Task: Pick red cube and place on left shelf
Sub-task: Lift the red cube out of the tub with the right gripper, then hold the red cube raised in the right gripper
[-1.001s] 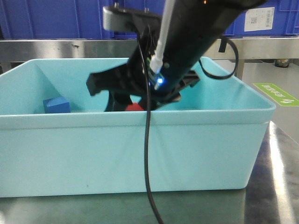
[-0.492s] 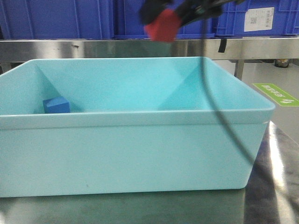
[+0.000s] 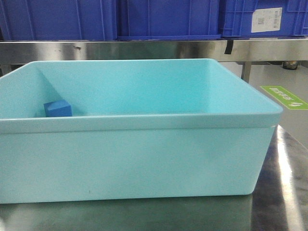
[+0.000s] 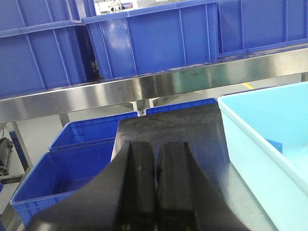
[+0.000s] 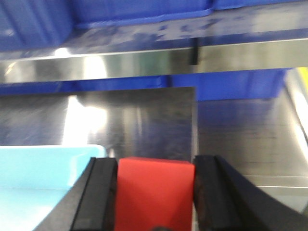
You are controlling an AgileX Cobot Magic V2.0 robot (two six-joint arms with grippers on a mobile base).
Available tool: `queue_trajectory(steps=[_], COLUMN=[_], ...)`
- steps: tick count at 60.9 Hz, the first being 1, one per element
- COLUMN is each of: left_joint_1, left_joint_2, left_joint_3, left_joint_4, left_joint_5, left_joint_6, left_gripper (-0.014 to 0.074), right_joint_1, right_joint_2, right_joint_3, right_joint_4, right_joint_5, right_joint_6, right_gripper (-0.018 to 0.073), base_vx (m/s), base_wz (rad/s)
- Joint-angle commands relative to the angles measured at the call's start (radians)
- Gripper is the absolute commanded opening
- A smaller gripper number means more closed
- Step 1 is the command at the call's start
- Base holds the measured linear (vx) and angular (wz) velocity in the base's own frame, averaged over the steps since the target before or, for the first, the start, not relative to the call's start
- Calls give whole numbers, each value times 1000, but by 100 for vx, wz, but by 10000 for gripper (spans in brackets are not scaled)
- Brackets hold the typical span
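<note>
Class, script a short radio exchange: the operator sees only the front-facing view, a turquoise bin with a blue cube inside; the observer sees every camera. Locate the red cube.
Operator: My view lacks the target. Where is it?
Observer: The red cube is clamped in the right gripper.
Operator: Inside the bin?
Observer: No, it looks past the turquoise bin corner, steel tabletop behind it.
Operator: The left gripper?
Observer: The left gripper is shut on nothing, beside the bin.

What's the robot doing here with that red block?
The robot's right gripper is holding a red cube pinched between its fingers, outside the light blue bin. It's meant for the steel shelf with the blue crates, but isn't there yet. The left gripper is shut and empty. A blue cube sits in the bin.
</note>
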Motion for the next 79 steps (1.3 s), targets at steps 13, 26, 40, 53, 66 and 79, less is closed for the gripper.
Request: queue_trajectory(steps=[13,26,40,53,66,79], left_joint_1=[0,0,0,0,0,0], left_joint_2=[8,8,8,8,8,8], left_joint_3=[22,22,22,22,22,22], left_joint_4=[-5,-5,-5,-5,-5,-5], left_joint_5=[-91,-91,-91,-91,-91,-91], left_joint_6=[1,1,1,1,1,1], left_gripper=[106,106,106,106,106,106], right_joint_1=[-121,-137,-137,-137,-137,-137], right_joint_2=[-297,-437,-461,-461,-460,-460], right_joint_3=[177,271,311,326,326,326], right_joint_4=[-13,-13,-53,-98,-98,-98], right_joint_5=[-77,-73,-60,-90,-98,-101], right_joint_6=[-4,-4,-63,-146,-146,-146], right_gripper=[60,60,60,60,60,60], base_vx=[0,0,0,0,0,0], base_wz=[0,0,0,0,0,0])
